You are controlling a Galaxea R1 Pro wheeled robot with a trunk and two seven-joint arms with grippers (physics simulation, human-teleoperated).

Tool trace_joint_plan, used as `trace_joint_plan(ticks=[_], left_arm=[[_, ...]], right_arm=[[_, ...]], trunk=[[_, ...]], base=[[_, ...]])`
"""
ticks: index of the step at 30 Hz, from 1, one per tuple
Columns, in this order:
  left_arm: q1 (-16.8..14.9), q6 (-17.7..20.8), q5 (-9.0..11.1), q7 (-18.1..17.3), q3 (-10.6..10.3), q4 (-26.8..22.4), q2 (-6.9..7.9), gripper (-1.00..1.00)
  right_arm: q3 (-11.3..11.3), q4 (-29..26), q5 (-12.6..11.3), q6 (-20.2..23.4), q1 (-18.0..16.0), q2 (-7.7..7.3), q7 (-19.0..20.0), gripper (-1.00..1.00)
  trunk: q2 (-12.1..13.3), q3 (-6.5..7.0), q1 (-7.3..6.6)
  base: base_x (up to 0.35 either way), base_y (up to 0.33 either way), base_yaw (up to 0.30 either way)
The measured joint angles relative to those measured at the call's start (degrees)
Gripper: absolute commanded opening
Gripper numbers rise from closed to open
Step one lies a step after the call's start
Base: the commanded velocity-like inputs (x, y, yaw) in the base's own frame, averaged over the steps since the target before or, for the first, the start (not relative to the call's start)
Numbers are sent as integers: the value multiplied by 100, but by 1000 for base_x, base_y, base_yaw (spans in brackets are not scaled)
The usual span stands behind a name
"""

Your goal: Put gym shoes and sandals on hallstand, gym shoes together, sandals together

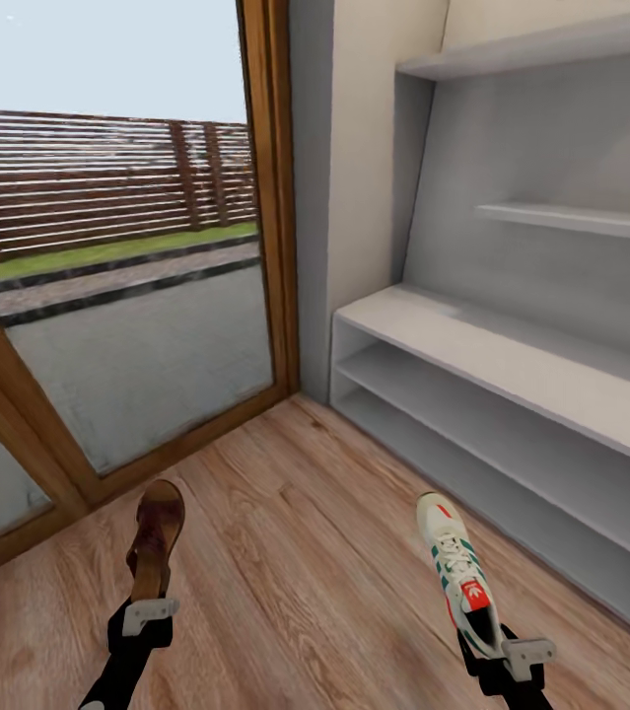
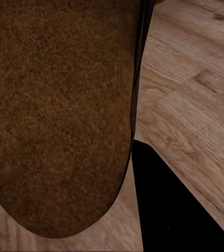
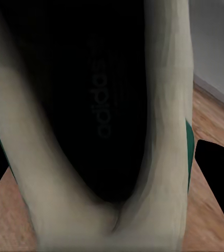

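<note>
**One sandal, one sneaker up; rack bare**

The left gripper [image 1: 145,613] pinches a sandal [image 1: 156,537] by its heel, toe pointing away, its grainy brown sole close to the wrist camera. The right gripper [image 1: 512,659] clamps a sneaker [image 1: 460,572] at the heel: cream upper, green stripes, red tongue label, dark inside. Both hang over the wood-grain floor [image 1: 305,552]. The smooth pale-grey rack [image 1: 512,365] just beyond stands with nothing on the shelves I can see, so placing seems all ahead.

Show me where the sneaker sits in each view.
Head: sneaker low right, heel in the right gripper.
Right wrist: sneaker close up, dark inside facing the camera.
Left wrist: not in it; a sandal instead.
Shared landmark: wood floor.
</note>
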Motion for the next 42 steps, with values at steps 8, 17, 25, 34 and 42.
trace_joint_plan(ticks=[8,17,25,34,42], left_arm=[[3,-2,-1,-25,-2,-7,6,-100],[6,-7,-2,-26,-3,-6,5,-100],[6,-7,-2,-26,-2,-14,2,-100],[7,-5,-2,-26,-9,-17,-1,-100],[7,-7,-1,-26,-9,-17,-2,-100]], right_arm=[[6,0,4,-2,-1,-1,0,-100],[3,0,2,-3,-1,1,0,-100],[3,0,2,0,2,-2,0,-100],[2,0,1,0,-1,1,0,-100],[2,0,1,0,-1,1,0,-100]], trunk=[[0,0,2],[0,0,2],[0,0,1],[0,0,0],[0,0,0]], base=[[60,224,-265],[1,12,-265],[87,121,-265],[188,273,-265],[222,276,-265]])
